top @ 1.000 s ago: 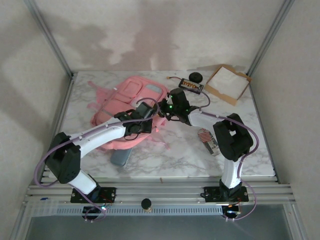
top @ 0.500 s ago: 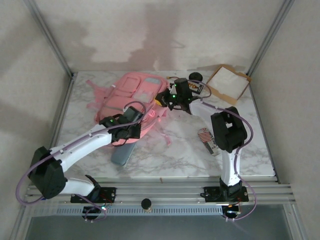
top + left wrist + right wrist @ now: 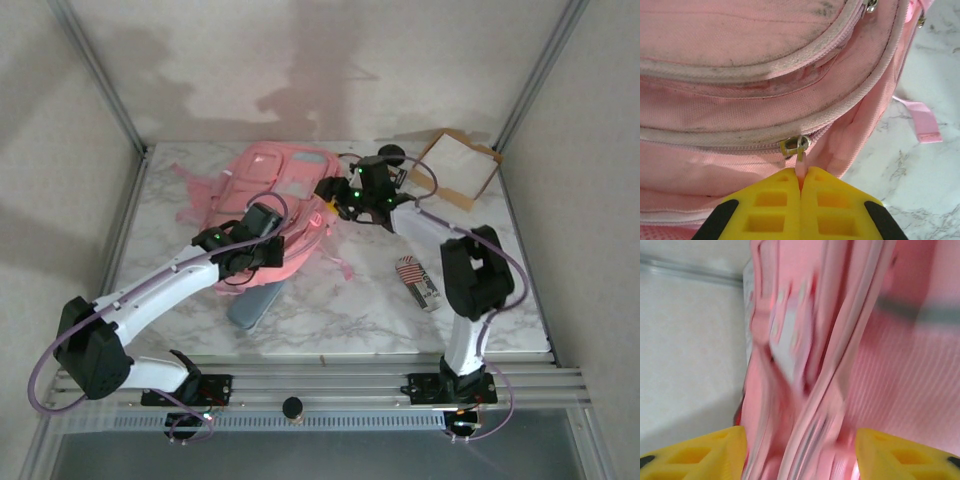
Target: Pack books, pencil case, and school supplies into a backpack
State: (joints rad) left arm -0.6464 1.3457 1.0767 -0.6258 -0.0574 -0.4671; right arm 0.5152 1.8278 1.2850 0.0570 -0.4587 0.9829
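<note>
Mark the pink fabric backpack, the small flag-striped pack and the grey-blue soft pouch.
Pink fabric backpack [image 3: 268, 180]: top external view, front pocket panel.
Small flag-striped pack [image 3: 416, 281]: top external view, striped face.
Grey-blue soft pouch [image 3: 250, 305]: top external view, exposed near end.

Right wrist view: the backpack [image 3: 880, 370] is smeared by motion blur, and its seams and zips cannot be resolved. Whether the right gripper [image 3: 800, 432] is pressed onto the fabric cannot be told, and its fingers are cropped by the bottom edge.

Left wrist view: the lower end of the pink zip pull [image 3: 800, 165] is hidden between the closed fingers of the left gripper [image 3: 801, 176], which are also cropped at the bottom.

Top view: the pencil case [image 3: 252, 305] is partly covered by the backpack and the left arm [image 3: 170, 285]. The print on the flag-striped pack [image 3: 417, 282] is too small to be read.
</note>
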